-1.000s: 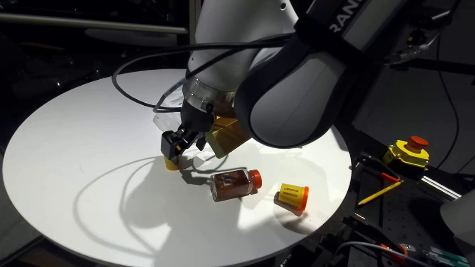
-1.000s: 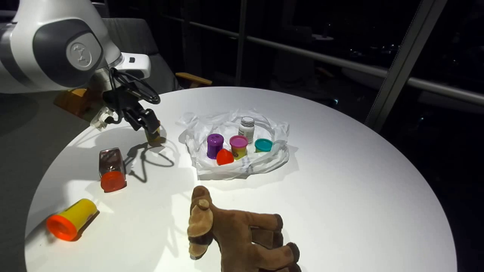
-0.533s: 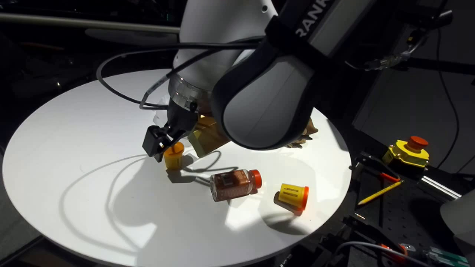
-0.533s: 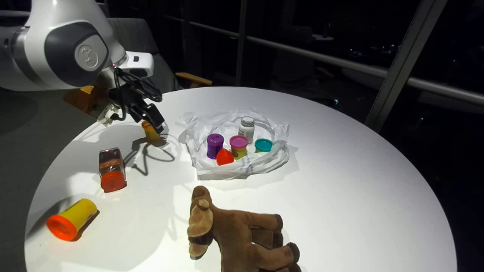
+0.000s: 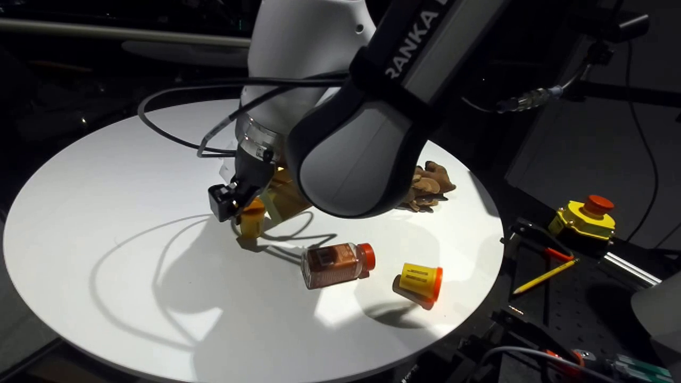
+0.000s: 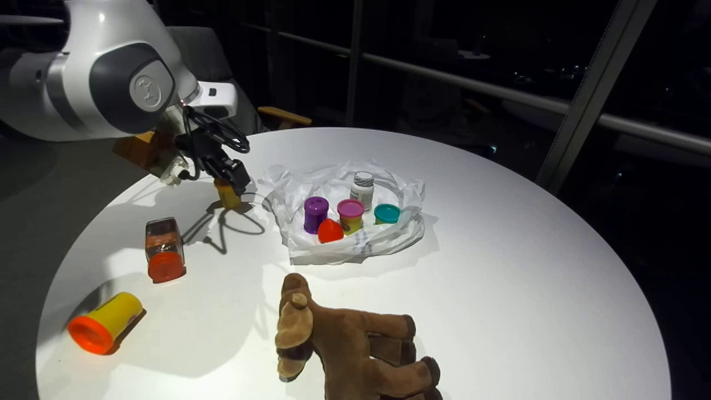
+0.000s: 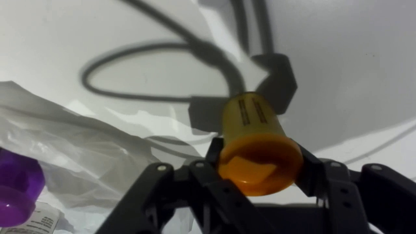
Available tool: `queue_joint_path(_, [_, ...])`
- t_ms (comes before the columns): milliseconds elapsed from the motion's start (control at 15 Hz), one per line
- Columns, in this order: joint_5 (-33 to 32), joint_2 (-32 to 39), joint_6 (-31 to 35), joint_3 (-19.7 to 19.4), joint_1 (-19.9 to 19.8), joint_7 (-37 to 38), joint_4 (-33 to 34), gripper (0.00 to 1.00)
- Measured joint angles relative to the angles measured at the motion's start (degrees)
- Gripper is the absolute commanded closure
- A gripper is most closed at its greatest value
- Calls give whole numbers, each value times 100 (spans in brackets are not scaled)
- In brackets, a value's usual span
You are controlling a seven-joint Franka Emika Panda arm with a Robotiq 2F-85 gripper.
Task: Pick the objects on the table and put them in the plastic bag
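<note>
My gripper (image 7: 260, 159) is shut on a yellow cup (image 7: 250, 117), its dark pads against both sides of the orange lid. The cup is about upright, lid up; whether its base touches the table (image 5: 133, 175) I cannot tell. Beside it lies the wrinkled plastic bag (image 6: 333, 256), spread open. Inside sit a purple cup (image 6: 316, 214), a pink-lidded cup (image 6: 351, 218), a teal-lidded cup (image 6: 387, 214), a white bottle (image 6: 362, 190) and a red piece (image 6: 330, 231). Outside it lie a brown toy (image 6: 344, 344), a red-capped clear bottle (image 5: 332, 266) and another yellow cup (image 5: 417, 279).
A gold-brown block (image 5: 287, 199) rides on the wrist. Black cables (image 6: 222, 130) loop out from the arm near the gripper. Off the table's edge stands a yellow box with a red button (image 5: 585, 218), a pencil (image 5: 545, 276) beside it.
The gripper moved sideways and slightly down, and closed around the yellow cup's lid. The cup has shifted slightly with it. The other objects stay put.
</note>
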Motion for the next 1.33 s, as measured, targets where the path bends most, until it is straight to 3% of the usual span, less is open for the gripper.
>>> queue_joint_path(400, [0, -7, -473, -1151, 643, 324, 331, 73])
queue_joint_path(600, [-3, -17, -839, -1587, 679, 519, 677, 73])
queue_joint_path(800, [-6, 19, -1062, -1599, 389, 647, 926, 73])
queue_joint_path(1200, [-14, 517, -1276, -952, -643, 922, 1315, 72])
queue_joint_path(1267, [-21, 620, -1296, -857, -788, 978, 1398, 26])
queue_joint_path(1333, [-30, 704, -1323, -768, -920, 1026, 1481, 24])
